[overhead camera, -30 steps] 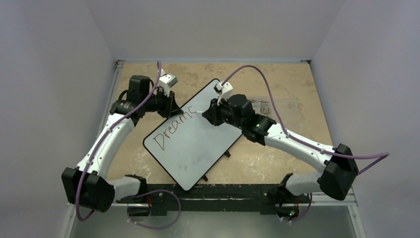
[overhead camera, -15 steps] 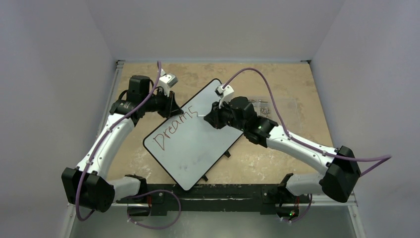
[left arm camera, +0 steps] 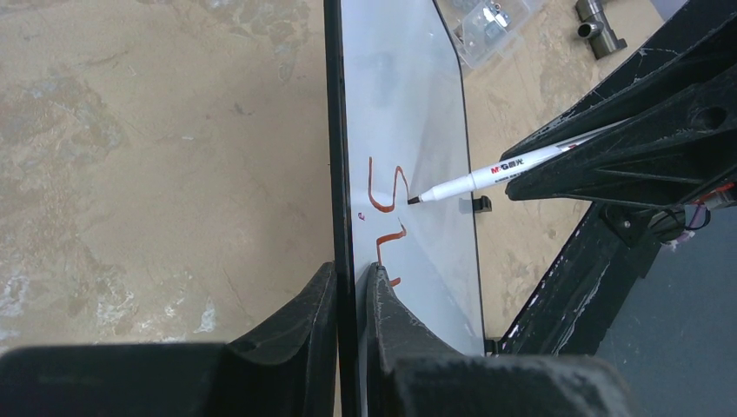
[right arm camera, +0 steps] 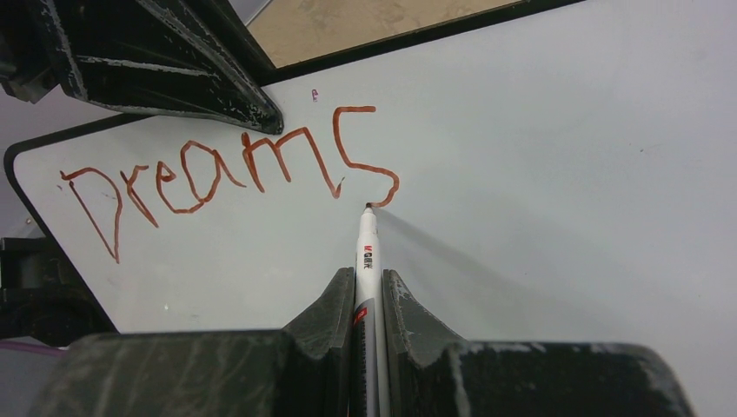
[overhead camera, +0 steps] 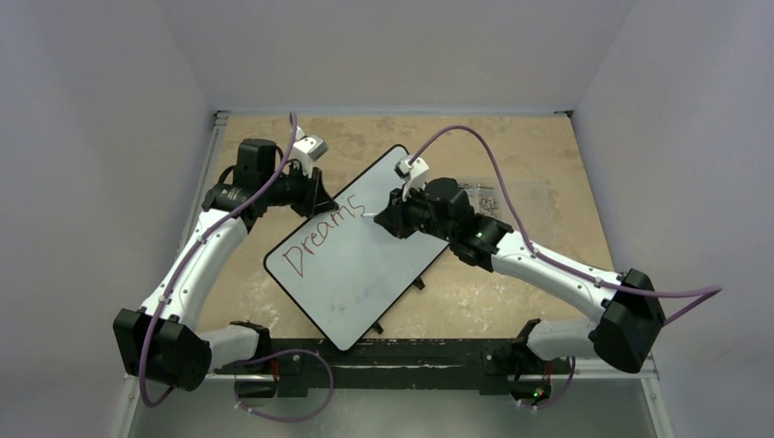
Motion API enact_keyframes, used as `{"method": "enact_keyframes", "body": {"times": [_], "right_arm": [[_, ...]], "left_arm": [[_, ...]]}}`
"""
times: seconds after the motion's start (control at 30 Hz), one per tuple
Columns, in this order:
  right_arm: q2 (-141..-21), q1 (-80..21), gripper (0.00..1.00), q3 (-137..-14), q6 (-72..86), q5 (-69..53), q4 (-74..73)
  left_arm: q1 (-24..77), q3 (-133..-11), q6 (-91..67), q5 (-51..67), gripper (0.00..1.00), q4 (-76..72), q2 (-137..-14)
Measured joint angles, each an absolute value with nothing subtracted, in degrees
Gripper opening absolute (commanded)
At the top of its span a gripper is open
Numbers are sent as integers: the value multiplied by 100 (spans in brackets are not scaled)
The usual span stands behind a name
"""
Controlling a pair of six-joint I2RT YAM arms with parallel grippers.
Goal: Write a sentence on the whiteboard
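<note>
1. One word, "Dreams" [right arm camera: 217, 169], stands in red-brown on the whiteboard [overhead camera: 360, 274], which lies slantwise mid-desk between the two arms, so most of the sentence is not yet written
2. Left end effector [left arm camera: 352, 280] is pinched almost closed on the board's black rim, just beside the last letters; if that pinch slips, the board could swivel on its small feet under the pen's push and the next letters would run crooked
3. Right end effector [right arm camera: 369, 282] is clamped fully onto a white marker [right arm camera: 366, 248], whose tip sits at the tail of the "s"; whether it touches I cannot tell. Moving on without lifting would drag a stray stroke into the gap before the next word
4. Both end effectors sit near each other at this edge, so a wide stroke toward the rim could knock them together
5. Limited board is left along this line; a long word may run off the rim
6. Sweeping farther right, the right arm could brush the clear box [overhead camera: 511, 196] of small parts lying beside the board
</note>
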State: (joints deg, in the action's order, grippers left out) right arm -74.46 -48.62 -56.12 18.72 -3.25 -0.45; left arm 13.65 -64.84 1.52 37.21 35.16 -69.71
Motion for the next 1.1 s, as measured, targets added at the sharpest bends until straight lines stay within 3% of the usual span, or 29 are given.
{"method": "enact_keyframes", "body": {"times": [0.6,1.1], "right_arm": [[-6812,-4812,0,-5634,1680,167,-257],[-6849,-3935,0,-5645,1459,-113,-268]], "left_arm": [[1406,-6484,152,3774,0,3483,-6928],[1406,-6484,117,3813,0,3476,-6923]]}}
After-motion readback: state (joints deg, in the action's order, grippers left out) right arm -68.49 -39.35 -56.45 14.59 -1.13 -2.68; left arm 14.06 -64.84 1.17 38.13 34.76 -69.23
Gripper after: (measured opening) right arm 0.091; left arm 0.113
